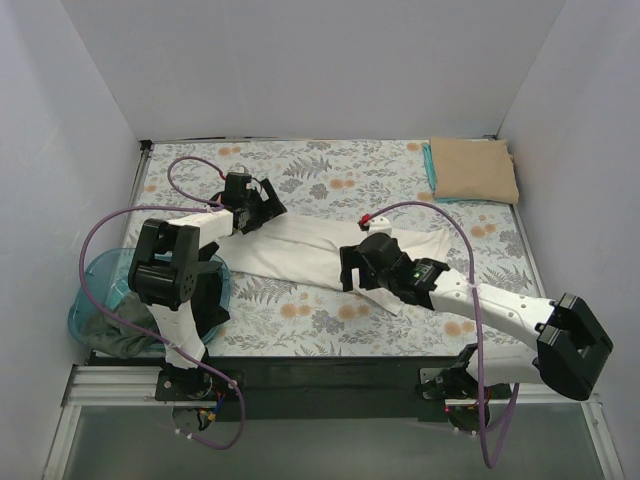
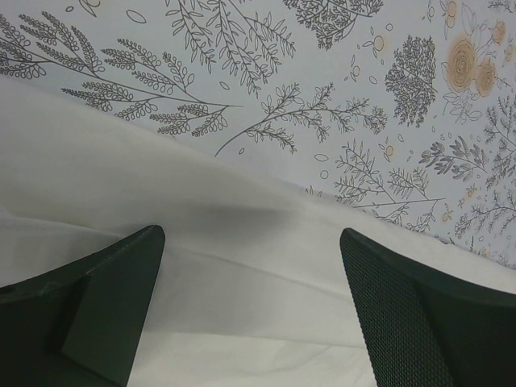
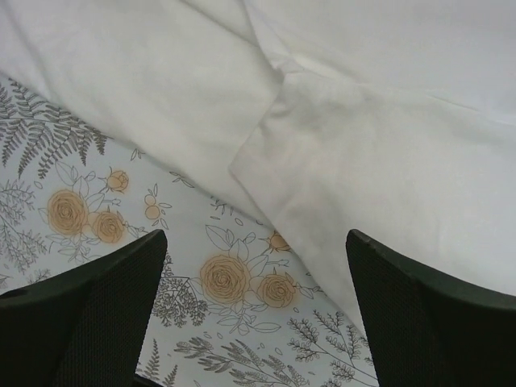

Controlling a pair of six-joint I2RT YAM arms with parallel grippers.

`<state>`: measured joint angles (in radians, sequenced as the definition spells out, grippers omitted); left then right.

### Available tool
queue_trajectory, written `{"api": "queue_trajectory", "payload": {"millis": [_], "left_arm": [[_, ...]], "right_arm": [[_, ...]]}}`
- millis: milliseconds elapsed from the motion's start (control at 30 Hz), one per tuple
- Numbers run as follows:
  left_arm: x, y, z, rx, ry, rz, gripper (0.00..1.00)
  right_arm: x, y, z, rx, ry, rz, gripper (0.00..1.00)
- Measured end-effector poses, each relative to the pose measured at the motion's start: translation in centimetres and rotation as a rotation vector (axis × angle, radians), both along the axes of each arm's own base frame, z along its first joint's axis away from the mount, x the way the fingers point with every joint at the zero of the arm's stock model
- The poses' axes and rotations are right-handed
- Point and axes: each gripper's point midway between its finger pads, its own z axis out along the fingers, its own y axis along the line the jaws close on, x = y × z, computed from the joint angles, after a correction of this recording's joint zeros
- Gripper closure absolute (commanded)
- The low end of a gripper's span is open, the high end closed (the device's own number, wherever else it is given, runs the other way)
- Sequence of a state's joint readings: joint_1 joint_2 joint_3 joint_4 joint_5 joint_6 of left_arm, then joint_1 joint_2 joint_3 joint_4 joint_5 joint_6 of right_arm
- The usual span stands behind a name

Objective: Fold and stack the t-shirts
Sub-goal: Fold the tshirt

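A cream-white t-shirt point(image 1: 310, 250) lies folded into a long band across the middle of the table. My left gripper point(image 1: 268, 208) hovers over its left end, open, with only cloth point(image 2: 242, 322) showing between the fingers point(image 2: 121, 298). My right gripper point(image 1: 352, 270) is at the shirt's near edge, open and empty; below it is floral cover, and a sleeve corner point(image 3: 322, 161) lies just beyond the fingertips. A folded tan t-shirt point(image 1: 475, 170) rests on a teal one point(image 1: 430, 172) at the back right. Dark grey t-shirts point(image 1: 115, 338) fill the basket.
A translucent teal basket point(image 1: 95, 285) stands at the near left beside the left arm's base. The floral table covering point(image 1: 330, 170) is bounded by white walls on three sides. Purple cables loop over both arms.
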<state>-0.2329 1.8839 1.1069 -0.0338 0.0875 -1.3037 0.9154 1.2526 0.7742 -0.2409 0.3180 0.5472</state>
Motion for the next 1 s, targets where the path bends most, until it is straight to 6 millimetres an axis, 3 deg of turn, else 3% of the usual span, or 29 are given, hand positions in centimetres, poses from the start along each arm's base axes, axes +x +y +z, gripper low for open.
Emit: {"api": "queue_trajectory", "payload": {"millis": [133, 267, 433, 533, 633, 767, 1000], "left_arm": [[-0.1, 0.0, 0.0, 0.001, 0.000, -0.004, 0.08], [-0.2, 0.0, 0.0, 0.001, 0.000, -0.007, 0.08], [-0.4, -0.1, 0.0, -0.005, 0.001, -0.013, 0.08], [-0.7, -0.1, 0.0, -0.013, 0.005, -0.015, 0.08], [-0.9, -0.1, 0.0, -0.021, 0.007, -0.008, 0.08], [-1.4, -0.1, 0.1, -0.036, 0.014, 0.005, 0.08], [-4.2, -0.5, 0.1, -0.019, 0.035, 0.077, 0.08]], "right_arm": [[0.9, -1.4, -0.1, -0.019, -0.006, -0.068, 0.02], [1.7, -5.4, -1.1, -0.002, 0.030, -0.197, 0.02], [1.6, -10.8, -4.7, -0.032, 0.133, -0.338, 0.02], [1.8, -12.2, -6.3, -0.041, 0.195, -0.364, 0.02], [3.2, -13.2, -7.7, -0.050, 0.251, -0.383, 0.02], [8.6, -12.6, -7.4, -0.026, 0.251, -0.346, 0.02], [20.1, -8.7, -7.0, 0.019, 0.181, -0.190, 0.02]]}}
